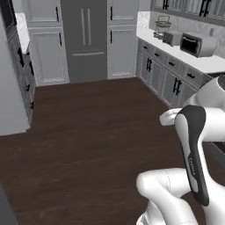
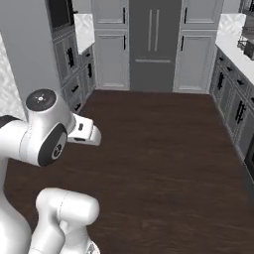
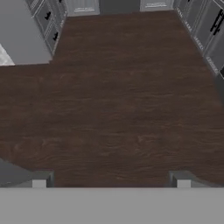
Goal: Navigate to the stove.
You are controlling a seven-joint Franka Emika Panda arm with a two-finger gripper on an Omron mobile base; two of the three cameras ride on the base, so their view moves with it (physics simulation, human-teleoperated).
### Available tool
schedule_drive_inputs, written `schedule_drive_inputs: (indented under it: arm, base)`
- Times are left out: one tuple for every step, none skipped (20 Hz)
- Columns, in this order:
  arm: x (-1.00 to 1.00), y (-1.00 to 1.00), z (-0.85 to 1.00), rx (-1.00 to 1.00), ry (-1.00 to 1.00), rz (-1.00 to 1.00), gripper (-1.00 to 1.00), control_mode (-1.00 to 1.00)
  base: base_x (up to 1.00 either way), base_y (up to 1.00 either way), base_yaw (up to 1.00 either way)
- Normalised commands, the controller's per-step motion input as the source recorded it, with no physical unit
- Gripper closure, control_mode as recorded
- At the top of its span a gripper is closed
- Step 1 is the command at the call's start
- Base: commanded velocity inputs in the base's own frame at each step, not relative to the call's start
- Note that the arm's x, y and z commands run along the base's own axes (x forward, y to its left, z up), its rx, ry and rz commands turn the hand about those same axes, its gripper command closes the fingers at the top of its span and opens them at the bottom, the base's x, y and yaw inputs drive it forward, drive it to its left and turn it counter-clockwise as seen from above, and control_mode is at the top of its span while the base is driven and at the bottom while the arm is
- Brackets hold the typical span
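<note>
- My pincer [image 3: 111, 181] hangs spread and empty over bare dark floor [image 3: 122, 96], its two tips far apart at the bottom of the hand view.
- I cannot make out the stove; I judge it lies off to my right, past the counter [image 1: 206, 63] carrying the microwave [image 1: 196, 44].
- Risk: swinging the base right could clip the cabinets [image 1: 169, 79] along that side with my folded arm.
- The left base view shows the microwave; the right base view instead shows the left cabinet run [image 2: 74, 74] and fridge [image 2: 154, 44].

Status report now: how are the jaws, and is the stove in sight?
Gripper open, holding nothing, over dark wood floor. Stove not identifiable from here. Microwave on the counter ahead right. Nothing on the open floor.
</note>
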Motion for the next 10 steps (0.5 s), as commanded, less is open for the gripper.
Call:
schedule_drive_inputs:
  arm:
    - [0.0,0.0,0.0,0.0,0.0,0.0,-1.0,1.0]
    - [0.0,0.0,0.0,0.0,0.0,0.0,-1.0,1.0]
    - [0.0,0.0,0.0,0.0,0.0,0.0,-1.0,1.0]
    - [0.0,0.0,0.0,0.0,0.0,0.0,-1.0,1.0]
    - [0.0,0.0,0.0,0.0,0.0,0.0,-1.0,1.0]
    - [0.0,0.0,0.0,0.0,0.0,0.0,-1.0,1.0]
    - [0.0,0.0,0.0,0.0,0.0,0.0,-1.0,1.0]
    - [0.0,0.0,0.0,0.0,0.0,0.0,-1.0,1.0]
    - [0.0,0.0,0.0,0.0,0.0,0.0,-1.0,1.0]
    - [0.0,0.0,0.0,0.0,0.0,0.0,-1.0,1.0]
  base:
    - [0.9,-0.23,-0.57]
    - [0.8,-0.22,-0.61]
    - [0.65,-0.2,-0.67]
    - [0.65,-0.18,-0.68]
    - [0.69,-0.12,-0.68]
    - [0.76,-0.03,-0.67]
    - [0.8,-0.01,-0.66]
    - [0.82,0.0,-0.67]
    - [0.81,0.0,-0.68]
    - [0.79,0.0,-0.69]
